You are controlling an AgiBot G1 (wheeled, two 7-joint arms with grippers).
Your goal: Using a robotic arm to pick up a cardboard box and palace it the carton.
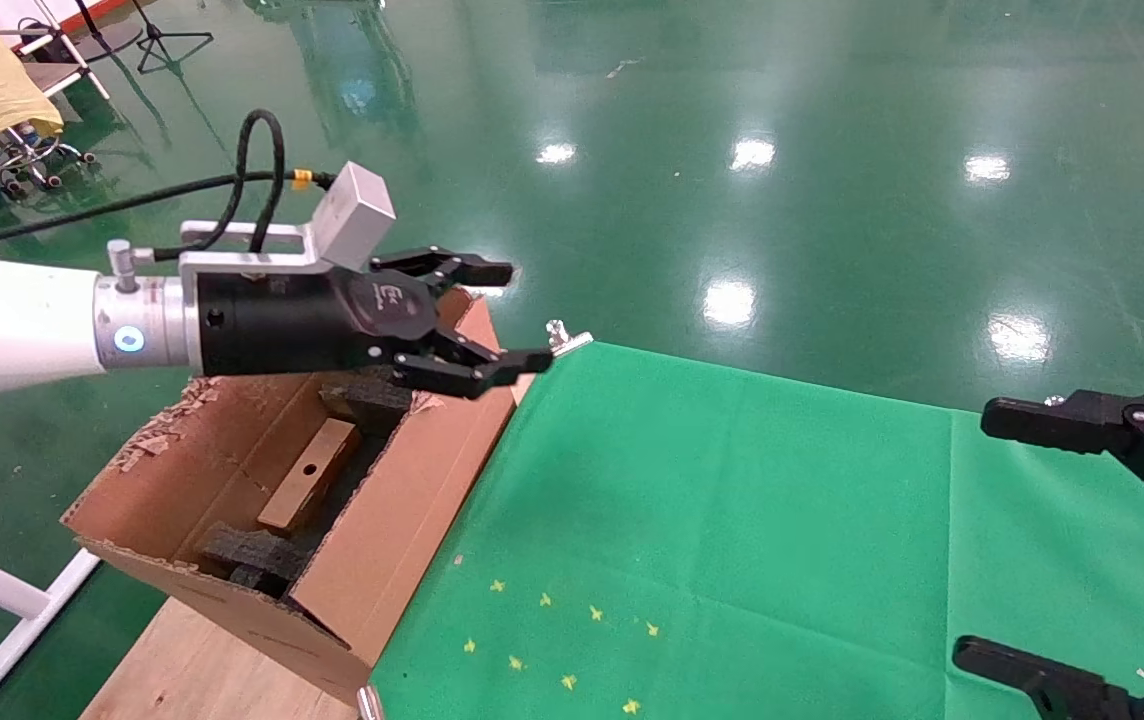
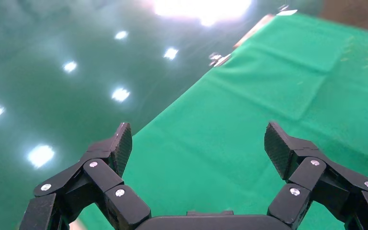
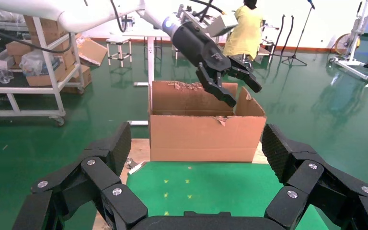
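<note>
1. Cardboard box [image 1: 309,488] lies inside the carton [image 1: 387,540], a small brown slab resting at a slant among black foam pieces [image 1: 242,552], so we judge the placing step as done.
2. We see the left gripper [image 1: 502,318] above the carton's far corner, near the edge of the green surface [image 1: 732,520], its fingers [image 2: 120,143] spread wide with nothing between them.
3. Next, we judge, the arm only needs to clear the carton's torn flaps and move off; nothing more remains to be carried.
4. Seen from the head camera, the box shows a plain flat face with one small dark spot; we cannot make out tape on it.
5. Our right gripper [image 3: 194,158] is parked at the near right side of the surface, fingers wide apart and empty, facing the carton [image 3: 203,127] across the green cloth.
6. On the cloth near us lie small yellow marks [image 1: 552,640].
</note>
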